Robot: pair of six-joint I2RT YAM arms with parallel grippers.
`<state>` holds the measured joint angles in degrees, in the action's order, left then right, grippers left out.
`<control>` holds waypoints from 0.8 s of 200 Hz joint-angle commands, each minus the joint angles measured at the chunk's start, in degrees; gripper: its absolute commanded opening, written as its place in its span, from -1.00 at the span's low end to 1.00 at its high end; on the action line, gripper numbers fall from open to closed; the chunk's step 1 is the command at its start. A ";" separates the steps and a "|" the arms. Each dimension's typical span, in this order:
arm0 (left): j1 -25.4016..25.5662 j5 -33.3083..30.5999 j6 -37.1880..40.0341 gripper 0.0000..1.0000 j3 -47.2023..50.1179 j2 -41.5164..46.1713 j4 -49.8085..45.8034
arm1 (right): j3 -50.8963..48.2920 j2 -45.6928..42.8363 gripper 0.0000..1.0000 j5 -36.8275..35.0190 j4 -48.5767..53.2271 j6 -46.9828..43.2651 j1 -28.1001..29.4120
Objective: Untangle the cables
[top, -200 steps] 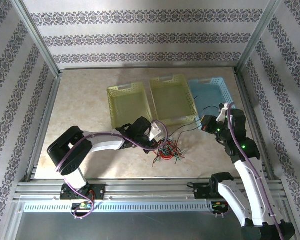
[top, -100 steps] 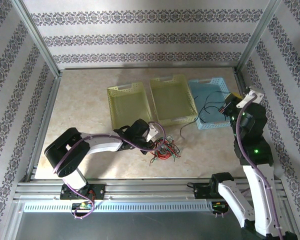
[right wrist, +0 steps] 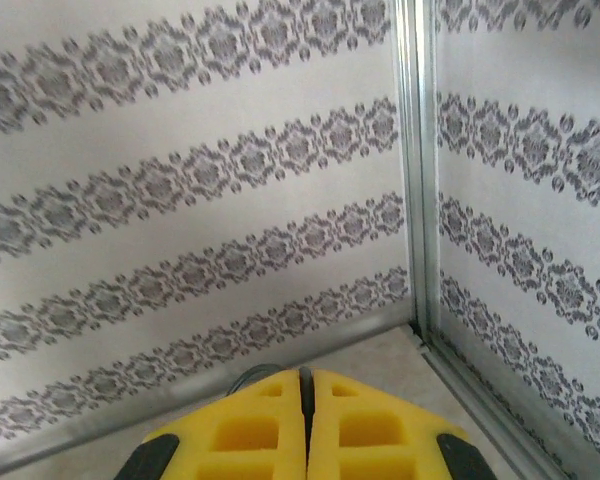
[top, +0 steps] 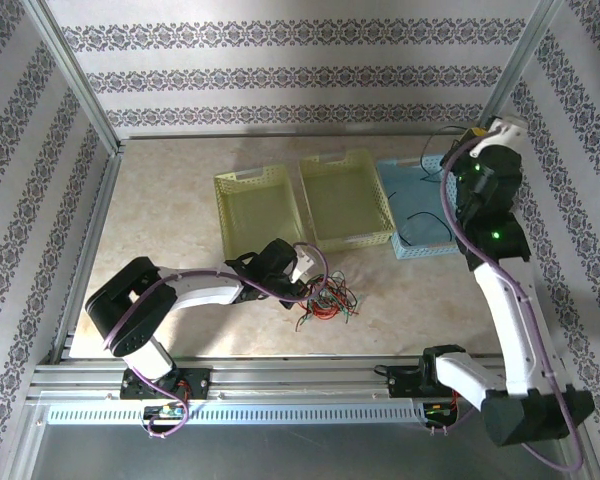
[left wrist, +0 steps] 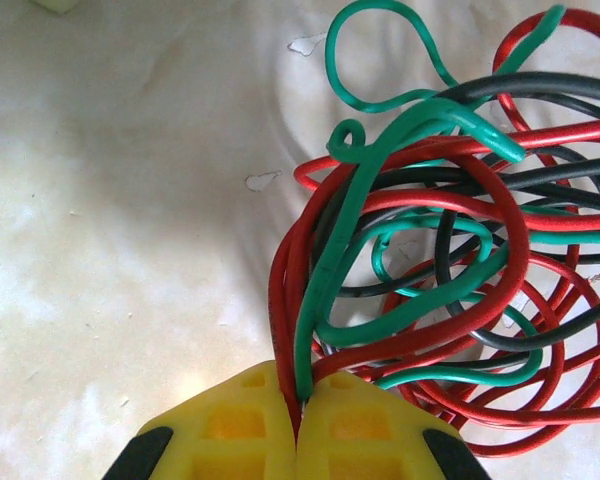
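Firmly closed, the yellow pads of the left gripper [left wrist: 300, 390] pinch a few red and green strands where they leave the cables [left wrist: 430, 250], a loose knot of red, green and black loops lying on the pale table [left wrist: 110, 250] just beyond the fingertips. From above, this left gripper [top: 318, 287] sits low at the near left edge of the cables [top: 332, 300], which rest on the table [top: 170, 220] in front of two yellow baskets [top: 252, 178] [top: 332, 158]. The right gripper [right wrist: 302, 378] also has its pads pressed together, with a black cable between them, and faces the patterned wall [right wrist: 180, 200] and a metal corner post [right wrist: 417, 160]. In the overhead view the right gripper [top: 470, 137] is raised high over the far right corner. A thin black cable [top: 432, 145] appears to run from it down into the blue basket [top: 425, 250], well apart from the knot.
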<state>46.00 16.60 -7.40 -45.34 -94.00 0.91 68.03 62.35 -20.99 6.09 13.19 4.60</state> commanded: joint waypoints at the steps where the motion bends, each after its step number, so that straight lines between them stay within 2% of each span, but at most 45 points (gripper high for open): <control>1: -0.38 -1.57 -0.77 -1.00 0.96 1.51 -0.11 | -3.21 2.45 -1.00 -2.45 -0.01 0.37 -0.56; 52: -0.39 -1.74 -1.02 -1.00 0.52 2.68 -0.06 | -12.35 5.31 -1.00 -6.46 3.13 3.41 -0.89; 70: -0.38 -1.75 -0.51 -1.00 0.19 2.67 -0.38 | -13.46 6.51 -1.00 -4.39 5.01 5.61 -2.03; 93: -0.38 -1.75 -0.29 -1.00 -0.25 2.59 -0.43 | -12.85 10.13 -1.00 2.06 8.84 7.91 -3.84; 100: -0.38 -1.62 -0.25 -1.00 -0.33 2.59 -0.38 | -12.28 11.92 -0.83 5.08 10.35 8.94 -4.72; 111: -0.38 -1.42 -0.42 -1.00 -0.40 2.52 -0.28 | -11.29 14.76 -0.40 9.39 12.26 10.86 -6.45; 117: -0.38 -1.40 -0.51 -1.00 -0.53 2.43 -0.15 | -10.75 16.17 -0.25 12.09 13.09 11.86 -7.53; 130: -0.38 -1.31 -0.60 -1.00 -0.76 2.20 -0.16 | -10.55 17.50 -0.13 14.30 13.75 14.21 -9.00; 160: -0.38 -1.48 -0.62 -1.00 -1.13 1.80 0.17 | -11.63 16.05 0.00 14.29 12.79 15.32 -9.32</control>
<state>46.00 15.97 -7.81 -45.34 -92.49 0.82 55.96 80.53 -10.17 18.39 25.41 -4.62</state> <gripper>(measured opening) 0.041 0.483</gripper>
